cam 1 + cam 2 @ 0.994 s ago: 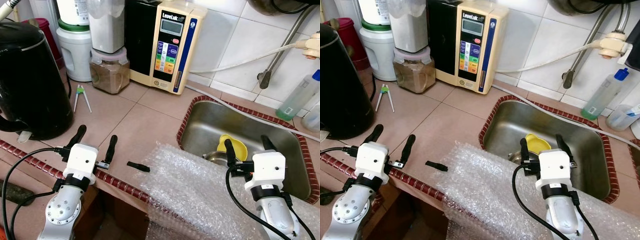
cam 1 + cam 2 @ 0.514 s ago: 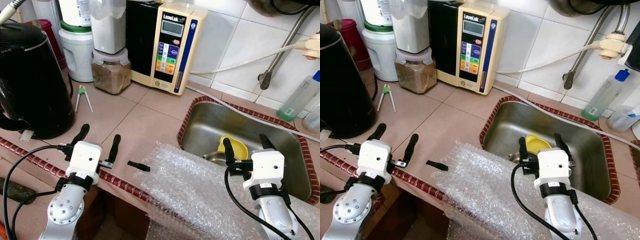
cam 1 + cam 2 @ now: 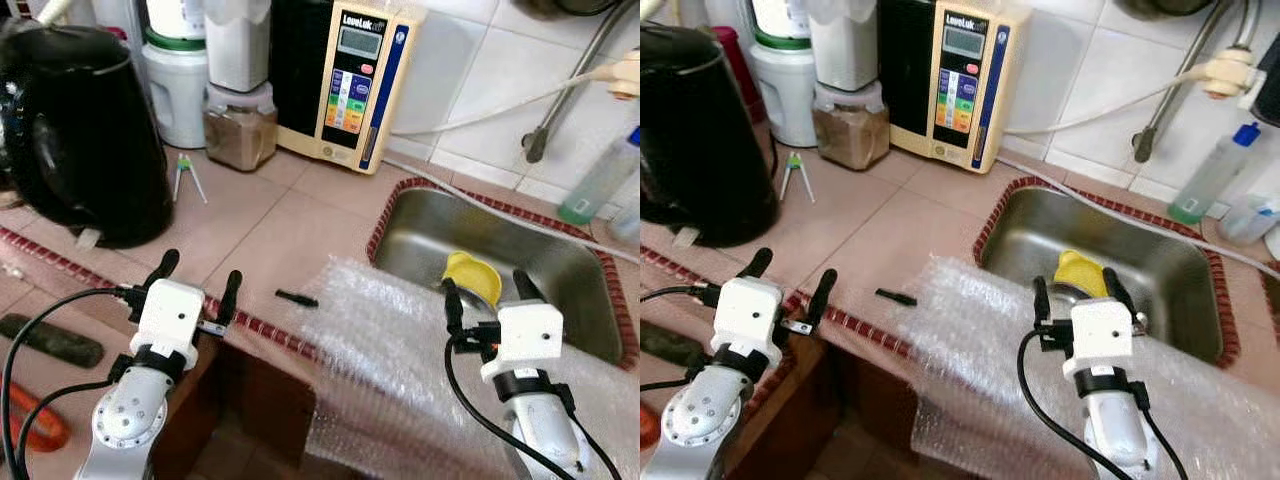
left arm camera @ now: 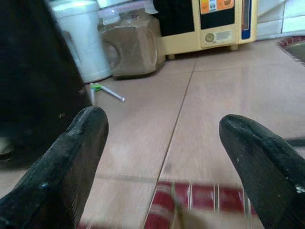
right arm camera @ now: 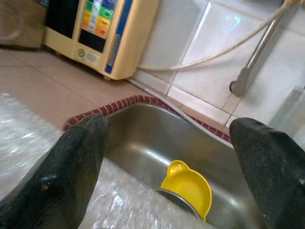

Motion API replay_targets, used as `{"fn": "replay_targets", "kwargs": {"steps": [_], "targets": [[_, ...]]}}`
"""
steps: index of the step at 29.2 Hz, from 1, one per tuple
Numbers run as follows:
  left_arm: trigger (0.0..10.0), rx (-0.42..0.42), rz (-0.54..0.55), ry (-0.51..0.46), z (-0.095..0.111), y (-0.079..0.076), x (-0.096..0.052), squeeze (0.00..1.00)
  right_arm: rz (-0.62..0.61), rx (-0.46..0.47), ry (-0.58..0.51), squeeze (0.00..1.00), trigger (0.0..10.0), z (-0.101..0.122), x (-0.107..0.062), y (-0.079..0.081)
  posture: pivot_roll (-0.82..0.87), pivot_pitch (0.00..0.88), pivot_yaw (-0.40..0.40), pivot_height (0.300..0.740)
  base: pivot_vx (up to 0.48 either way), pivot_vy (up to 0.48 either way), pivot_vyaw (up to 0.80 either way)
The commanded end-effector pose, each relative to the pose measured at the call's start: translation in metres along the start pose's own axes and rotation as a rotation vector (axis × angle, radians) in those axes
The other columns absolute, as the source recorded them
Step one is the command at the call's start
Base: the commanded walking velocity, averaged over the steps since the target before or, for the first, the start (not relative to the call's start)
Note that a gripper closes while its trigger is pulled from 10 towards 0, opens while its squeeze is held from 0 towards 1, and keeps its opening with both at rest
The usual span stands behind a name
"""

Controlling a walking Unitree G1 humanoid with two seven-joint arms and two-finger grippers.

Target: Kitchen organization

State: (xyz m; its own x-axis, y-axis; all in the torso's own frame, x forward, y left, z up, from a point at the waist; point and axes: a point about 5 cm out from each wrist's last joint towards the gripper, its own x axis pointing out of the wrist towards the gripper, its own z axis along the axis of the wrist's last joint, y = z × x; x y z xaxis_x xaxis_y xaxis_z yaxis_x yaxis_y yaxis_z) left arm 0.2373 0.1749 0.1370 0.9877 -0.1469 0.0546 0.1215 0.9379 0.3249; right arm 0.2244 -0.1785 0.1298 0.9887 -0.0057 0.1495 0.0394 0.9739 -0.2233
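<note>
The whole view has drawn back from the worktop (image 3: 290, 225) — camera motion, nothing rearranged. Bubble wrap (image 3: 390, 340) drapes the edge beside the sink (image 3: 420, 225); left end effector (image 3: 197, 285) and right end effector (image 3: 485, 300) hover apart, empty.

A brushed stainless-steel sink (image 3: 560, 262) at right, a glossy black plastic kettle (image 3: 85, 140) at upper left, crinkled clear bubble wrap (image 3: 390, 350) low centre, matt terracotta-tiled counter (image 3: 270, 230).
</note>
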Motion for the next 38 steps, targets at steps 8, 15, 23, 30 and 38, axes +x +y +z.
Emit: {"fn": "replay_targets", "kwargs": {"steps": [8,15,23,30,38], "targets": [[10.0,-0.001,-0.029,0.002,0.003,0.0,-0.002,0.0,-0.013,-0.015,0.006,1.0,10.0,-0.001,0.003,-0.007,0.22,0.0,-0.087,0.74,-0.324,0.0,0.0],[10.0,-0.002,-0.055,0.005,0.002,-0.005,0.0,0.0,-0.012,-0.016,0.005,1.0,10.0,-0.002,0.004,-0.005,0.22,0.0,-0.085,0.74,-0.332,0.0,0.0],[10.0,-0.005,-0.074,-0.006,0.003,-0.006,0.007,0.0,-0.013,-0.025,-0.007,1.0,10.0,-0.001,0.011,-0.007,0.22,0.0,-0.088,0.74,-0.324,0.0,0.0],[10.0,-0.009,-0.064,-0.015,0.002,-0.009,0.01,0.0,-0.007,-0.019,-0.001,1.0,10.0,-0.004,0.013,-0.005,0.23,0.0,-0.099,0.74,-0.291,0.0,0.0],[10.0,0.032,-0.152,-0.026,-0.011,-0.029,0.019,0.0,0.004,0.067,0.115,1.0,10.0,-0.035,0.015,0.01,0.23,0.0,-0.101,0.74,-0.064,0.0,0.0]]}}
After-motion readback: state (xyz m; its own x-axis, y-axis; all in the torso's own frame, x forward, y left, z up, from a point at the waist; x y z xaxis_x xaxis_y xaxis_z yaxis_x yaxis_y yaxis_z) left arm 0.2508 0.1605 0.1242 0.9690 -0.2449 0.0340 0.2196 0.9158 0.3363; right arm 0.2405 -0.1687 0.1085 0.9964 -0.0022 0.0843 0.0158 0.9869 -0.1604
